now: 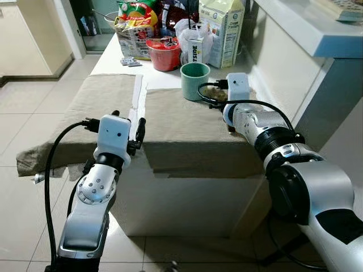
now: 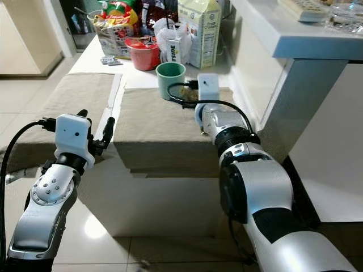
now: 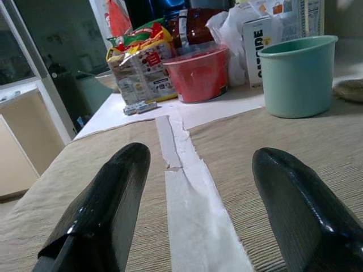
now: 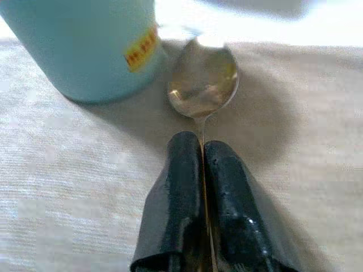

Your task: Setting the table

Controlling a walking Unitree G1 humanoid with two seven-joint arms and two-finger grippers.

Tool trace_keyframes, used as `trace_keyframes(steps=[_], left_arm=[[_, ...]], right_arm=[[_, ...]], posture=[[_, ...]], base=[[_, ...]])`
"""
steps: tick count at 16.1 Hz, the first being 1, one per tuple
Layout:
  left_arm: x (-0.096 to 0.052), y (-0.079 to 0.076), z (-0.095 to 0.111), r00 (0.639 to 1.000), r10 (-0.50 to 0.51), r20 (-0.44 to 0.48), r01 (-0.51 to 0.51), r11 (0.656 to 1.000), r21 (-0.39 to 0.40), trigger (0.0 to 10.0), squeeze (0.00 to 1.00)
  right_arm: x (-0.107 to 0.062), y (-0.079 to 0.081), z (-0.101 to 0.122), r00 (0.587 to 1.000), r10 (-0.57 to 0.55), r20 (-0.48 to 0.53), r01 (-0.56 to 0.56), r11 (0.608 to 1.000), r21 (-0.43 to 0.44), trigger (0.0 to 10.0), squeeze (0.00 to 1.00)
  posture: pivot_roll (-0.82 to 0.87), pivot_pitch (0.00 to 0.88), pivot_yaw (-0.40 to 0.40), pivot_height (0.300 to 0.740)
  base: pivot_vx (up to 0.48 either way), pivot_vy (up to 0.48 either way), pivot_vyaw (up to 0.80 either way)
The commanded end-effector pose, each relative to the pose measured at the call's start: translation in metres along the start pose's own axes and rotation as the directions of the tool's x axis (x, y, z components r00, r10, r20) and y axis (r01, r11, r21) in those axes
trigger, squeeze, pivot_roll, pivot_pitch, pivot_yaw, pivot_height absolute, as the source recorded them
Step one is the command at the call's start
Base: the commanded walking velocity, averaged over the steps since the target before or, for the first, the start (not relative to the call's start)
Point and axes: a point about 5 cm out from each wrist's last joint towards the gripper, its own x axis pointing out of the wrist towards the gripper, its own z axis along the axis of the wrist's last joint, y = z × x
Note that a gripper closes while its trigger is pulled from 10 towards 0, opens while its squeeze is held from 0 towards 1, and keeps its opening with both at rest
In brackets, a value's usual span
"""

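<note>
Two beige placemats lie side by side on a white table, the left mat and the right mat. A green cup stands at the far edge of the right mat. My right gripper is low over that mat, just right of the cup, shut on the handle of a metal spoon. The spoon's bowl rests on the mat beside the cup's base. My left gripper is open with nothing in it, at the table's front edge over the white gap between the mats.
At the far end of the table stand a red bowl, a snack bag, a milk carton and a small carton. A white counter rises close on the right. Tiled floor lies to the left.
</note>
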Motion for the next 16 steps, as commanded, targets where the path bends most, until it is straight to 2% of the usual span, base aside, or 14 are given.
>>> trace_keyframes(steps=[1,3,4,5,8,11,13,16], left_arm=[[0.001,0.003,0.001,1.000,-0.005,0.001,0.005,1.000,0.012,10.0,0.00],[0.001,0.003,0.002,1.000,-0.007,0.001,0.007,1.000,0.014,10.0,0.00],[0.001,0.003,0.002,1.000,-0.008,0.001,0.008,1.000,0.015,10.0,0.00],[0.001,0.003,0.002,1.000,-0.008,0.002,0.008,1.000,0.016,10.0,0.00],[0.005,0.004,0.004,1.000,0.000,0.007,0.000,1.000,0.017,10.0,0.00],[0.009,0.006,0.004,1.000,0.010,0.008,-0.010,1.000,0.017,10.0,0.00],[0.010,0.007,0.004,1.000,0.014,0.011,-0.014,1.000,0.019,10.0,0.00],[0.009,0.010,0.002,0.999,0.033,0.006,-0.033,0.999,0.017,10.0,0.00]], right_arm=[[-0.003,0.004,0.019,0.996,0.003,0.091,0.000,0.999,-0.035,0.0,0.00],[-0.005,0.007,0.034,0.983,-0.009,0.184,0.024,0.996,-0.082,0.0,0.00],[-0.006,0.007,0.036,0.980,-0.011,0.199,0.030,0.995,-0.090,0.0,0.00],[-0.008,0.009,0.044,0.964,-0.013,0.265,0.043,0.993,-0.108,0.0,0.00],[-0.011,0.015,0.047,0.920,-0.004,0.391,0.082,0.980,-0.181,0.0,0.00],[-0.013,0.025,0.030,0.882,0.015,0.471,0.118,0.960,-0.253,0.0,0.00],[-0.015,0.026,0.019,0.862,-0.008,0.507,0.170,0.946,-0.275,0.0,0.00],[-0.022,0.010,-0.011,0.832,-0.119,0.542,0.283,0.932,-0.229,0.0,0.00]], posture=[[-0.04,0.000,0.054,0.740],[-0.04,0.000,0.058,0.740],[-0.04,0.000,0.059,0.740],[-0.04,0.000,0.063,0.740],[-0.04,0.000,0.069,0.740],[-0.05,0.000,0.068,0.740],[-0.06,0.000,0.063,0.740],[-0.05,0.000,0.055,0.740]], base=[[0.000,0.000,0.00],[0.000,0.000,0.00],[0.000,0.000,0.00],[0.000,0.000,0.00],[0.000,0.000,0.00],[0.000,0.000,0.00],[0.000,0.000,0.00],[0.000,0.000,0.00]])
